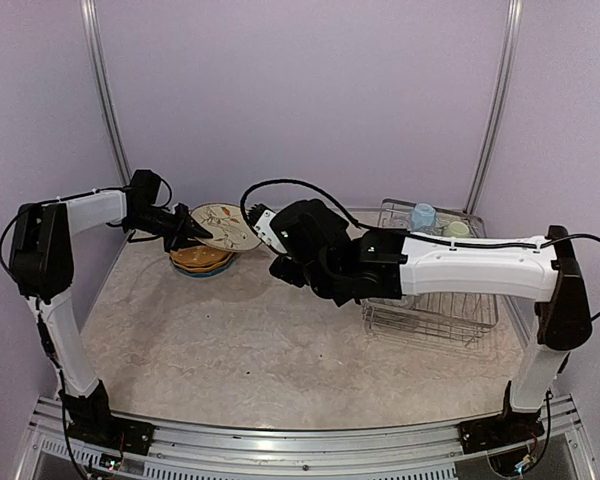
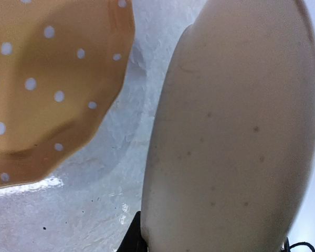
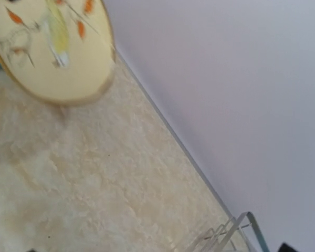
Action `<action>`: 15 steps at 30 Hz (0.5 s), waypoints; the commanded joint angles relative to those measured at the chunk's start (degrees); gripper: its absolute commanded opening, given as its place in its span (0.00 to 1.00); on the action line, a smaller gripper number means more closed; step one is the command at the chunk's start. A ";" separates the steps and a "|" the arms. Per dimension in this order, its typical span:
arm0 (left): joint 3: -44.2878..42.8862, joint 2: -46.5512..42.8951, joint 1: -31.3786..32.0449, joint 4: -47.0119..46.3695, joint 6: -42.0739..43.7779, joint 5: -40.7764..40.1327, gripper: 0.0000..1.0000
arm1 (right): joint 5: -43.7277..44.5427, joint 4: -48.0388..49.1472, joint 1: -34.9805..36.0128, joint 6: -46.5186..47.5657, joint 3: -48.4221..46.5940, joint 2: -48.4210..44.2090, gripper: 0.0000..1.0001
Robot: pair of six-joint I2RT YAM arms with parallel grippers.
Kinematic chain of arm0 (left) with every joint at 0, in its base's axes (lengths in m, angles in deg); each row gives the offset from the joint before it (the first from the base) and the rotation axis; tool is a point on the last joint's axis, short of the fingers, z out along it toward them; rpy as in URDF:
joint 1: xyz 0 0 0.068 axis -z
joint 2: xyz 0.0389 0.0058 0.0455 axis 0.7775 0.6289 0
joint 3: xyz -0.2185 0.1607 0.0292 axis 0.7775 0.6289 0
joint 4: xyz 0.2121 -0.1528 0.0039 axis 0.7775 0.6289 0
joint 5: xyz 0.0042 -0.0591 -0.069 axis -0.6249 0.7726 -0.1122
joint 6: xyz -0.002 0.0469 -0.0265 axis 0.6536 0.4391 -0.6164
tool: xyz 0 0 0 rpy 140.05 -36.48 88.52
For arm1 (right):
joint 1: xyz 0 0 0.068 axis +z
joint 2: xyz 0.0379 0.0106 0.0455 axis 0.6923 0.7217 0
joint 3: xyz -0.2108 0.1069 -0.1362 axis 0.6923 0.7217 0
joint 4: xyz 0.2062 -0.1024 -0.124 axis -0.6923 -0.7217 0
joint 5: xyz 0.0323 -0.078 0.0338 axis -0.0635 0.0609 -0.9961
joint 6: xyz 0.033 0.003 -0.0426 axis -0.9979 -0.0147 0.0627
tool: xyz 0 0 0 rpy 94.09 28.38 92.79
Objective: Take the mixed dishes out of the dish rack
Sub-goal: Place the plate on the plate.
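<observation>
at ten o'clock on the table [image 1: 280, 350], the left gripper [image 1: 195, 232] clamps the rim of the cream plate [image 1: 230, 226], holding it tilted above the plate stack [image 1: 202, 262] to add it, while the right gripper [image 1: 257, 217] is wide open.

Left wrist view: cream plate [image 2: 231, 131] runs off top, right & btm edges, hiding left gripper [image 1: 196, 233] bar 1 dark fingertip [image 2: 132, 239]; orange dotted plate [image 2: 42, 89] cropped upper left. Right wrist view: cream plate blurred, cropped upper left; only dish rack [image 3: 228, 233] corner shows, btm right.

Qty: 1 cream leaf plate [image 1: 227, 226], 2+ orange plates [image 2: 42, 89] seen, 1 blue mug [image 1: 422, 215], 1 grn mug [image 1: 457, 229], 1 rack [image 1: 432, 320].
</observation>
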 commanded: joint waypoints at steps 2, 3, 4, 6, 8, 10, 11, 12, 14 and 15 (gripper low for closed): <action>-2.12 -3.66 -4.42 -0.63 3.34 -0.20 0.00 | -1.48 -0.56 -1.76 -7.44 2.25 -4.10 0.97; -2.32 -3.45 -5.08 -0.44 3.48 -0.38 0.00 | -1.77 -0.70 -2.02 -8.31 2.54 -4.63 0.97; -2.42 -3.14 -5.66 -0.23 3.65 -0.78 0.00 | -2.03 -0.81 -2.30 -9.11 2.87 -5.19 0.97; -2.59 -2.64 -7.45 -0.10 4.00 -1.63 0.00 | -2.63 -1.06 -2.74 -10.68 3.42 -6.33 0.98; -2.77 -2.02 -8.35 -0.10 4.37 -2.21 0.00 | -3.52 -1.24 -3.38 -12.40 4.16 -7.60 0.98; -3.27 -1.01 -8.43 0.13 5.03 -2.47 0.00 | -4.65 -1.35 -4.26 -14.28 4.91 -9.14 0.99; -3.63 -0.39 -8.43 0.31 5.30 -2.76 0.00 | -5.24 -1.42 -4.68 -15.22 5.33 -9.82 1.00; -3.93 0.05 -8.42 0.48 5.50 -3.20 0.00 | -5.87 -1.36 -5.28 -16.13 5.85 -10.64 1.00; -4.97 1.34 -8.44 0.96 6.08 -4.43 0.00 | -7.17 -1.43 -6.03 -17.78 6.83 -12.04 1.00; -5.46 2.04 -8.43 1.22 6.31 -4.83 0.00 | -7.66 -1.37 -6.40 -18.46 7.43 -12.83 1.00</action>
